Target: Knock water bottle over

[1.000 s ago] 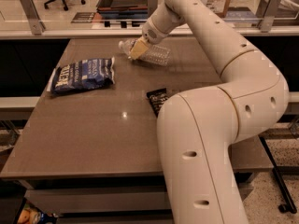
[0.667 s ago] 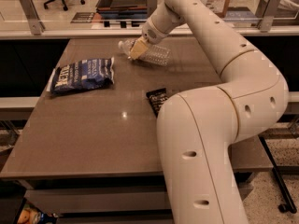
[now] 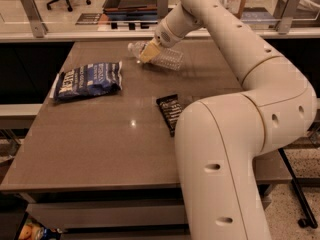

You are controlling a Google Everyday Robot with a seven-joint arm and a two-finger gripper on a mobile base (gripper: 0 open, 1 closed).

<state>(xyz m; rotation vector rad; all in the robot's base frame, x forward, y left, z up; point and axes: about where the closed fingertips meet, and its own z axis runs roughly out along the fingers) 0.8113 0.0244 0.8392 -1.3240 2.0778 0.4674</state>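
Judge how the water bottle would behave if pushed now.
The water bottle lies on its side, the gripper against it near the far edge of the table, so it would probably roll, not tip. Its clear ribbed plastic suggests thin walls that may flex.

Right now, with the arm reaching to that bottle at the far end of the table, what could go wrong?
1. The water bottle seems to lie on its side near the far edge of the table, with the gripper against it; being round, it might roll off.
2. The arm hangs close by the snack bar; pulling back could perhaps sweep it.
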